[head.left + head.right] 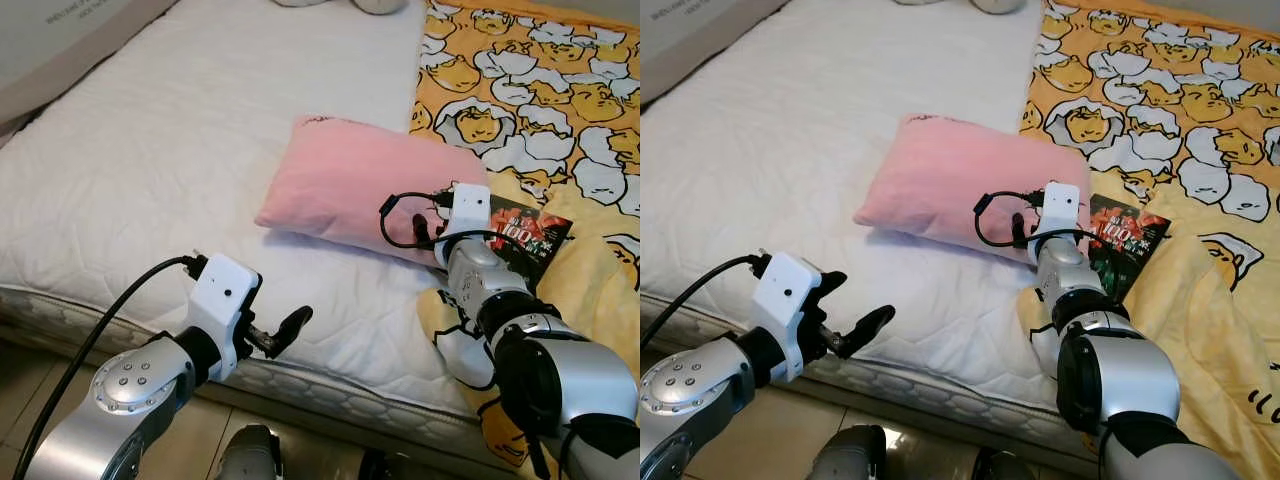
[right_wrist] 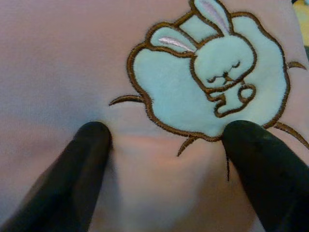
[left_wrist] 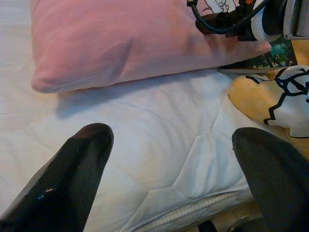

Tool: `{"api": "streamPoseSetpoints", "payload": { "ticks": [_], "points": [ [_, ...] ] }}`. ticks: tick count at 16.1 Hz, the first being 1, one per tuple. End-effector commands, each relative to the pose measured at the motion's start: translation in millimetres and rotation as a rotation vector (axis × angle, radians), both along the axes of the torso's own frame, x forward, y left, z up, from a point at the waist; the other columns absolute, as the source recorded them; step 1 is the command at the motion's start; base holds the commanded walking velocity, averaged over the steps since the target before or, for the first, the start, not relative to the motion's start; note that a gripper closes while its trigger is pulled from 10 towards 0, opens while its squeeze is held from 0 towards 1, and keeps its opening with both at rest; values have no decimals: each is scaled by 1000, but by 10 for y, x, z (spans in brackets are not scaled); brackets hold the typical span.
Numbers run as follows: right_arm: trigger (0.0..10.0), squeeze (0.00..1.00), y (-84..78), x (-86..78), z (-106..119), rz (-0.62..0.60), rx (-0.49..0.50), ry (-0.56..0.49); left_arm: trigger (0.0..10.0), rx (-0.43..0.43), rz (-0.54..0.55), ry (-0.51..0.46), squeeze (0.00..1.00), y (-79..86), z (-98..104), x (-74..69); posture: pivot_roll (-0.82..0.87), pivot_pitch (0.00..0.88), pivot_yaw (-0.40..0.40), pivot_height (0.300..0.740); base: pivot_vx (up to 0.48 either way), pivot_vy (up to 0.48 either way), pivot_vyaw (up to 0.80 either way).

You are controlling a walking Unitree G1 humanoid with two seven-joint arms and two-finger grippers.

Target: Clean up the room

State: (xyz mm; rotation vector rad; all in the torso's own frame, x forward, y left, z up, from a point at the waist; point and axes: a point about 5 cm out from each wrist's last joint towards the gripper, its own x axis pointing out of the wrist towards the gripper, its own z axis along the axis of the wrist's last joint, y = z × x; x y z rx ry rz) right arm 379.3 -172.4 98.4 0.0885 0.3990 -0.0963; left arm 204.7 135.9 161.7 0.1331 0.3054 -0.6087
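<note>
A pink pillow (image 1: pixel 350 180) lies on the white mattress (image 1: pixel 170 150), its right end against the yellow blanket. My right gripper (image 2: pixel 164 140) is at that right end, open, with both fingertips (image 2: pixel 91 140) pressed on the pillow's cloth beside an embroidered pale-blue rabbit (image 2: pixel 212 77). My left gripper (image 1: pixel 855 300) hovers open and holds nothing, well above the mattress's front edge, a short way in front of the pillow's left corner (image 3: pixel 43 82).
A yellow blanket with a cartoon egg print (image 1: pixel 540 90) covers the bed's right side. A dark printed packet (image 1: pixel 530 240) lies on it beside my right wrist. A cardboard box (image 1: pixel 60 40) stands at the far left. Tiled floor (image 1: pixel 200 430) lies below the bed edge.
</note>
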Motion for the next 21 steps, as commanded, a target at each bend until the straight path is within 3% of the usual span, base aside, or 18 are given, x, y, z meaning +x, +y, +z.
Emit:
{"api": "streamPoseSetpoints", "payload": {
  "ticks": [1, 16, 21],
  "points": [
    [0, 0, 41, -39, -86, -1, 43, 55, 10000, -2, -8, 0, 0, -18, 18, 6, 420, 184, -43, 740, 0, 0, 0],
    [0, 0, 103, 24, 26, 63, 62, 13, 10000, -56, 2, -20, 0, -194, -46, 219, 336, 104, -78, 740, 0, 0, 0],
    [0, 0, 113, 155, 309, 85, 97, -100, 10000, -92, 12, -31, 0, -269, -115, 358, 261, 40, -82, 740, 0, 0, 0]
  ]
}}
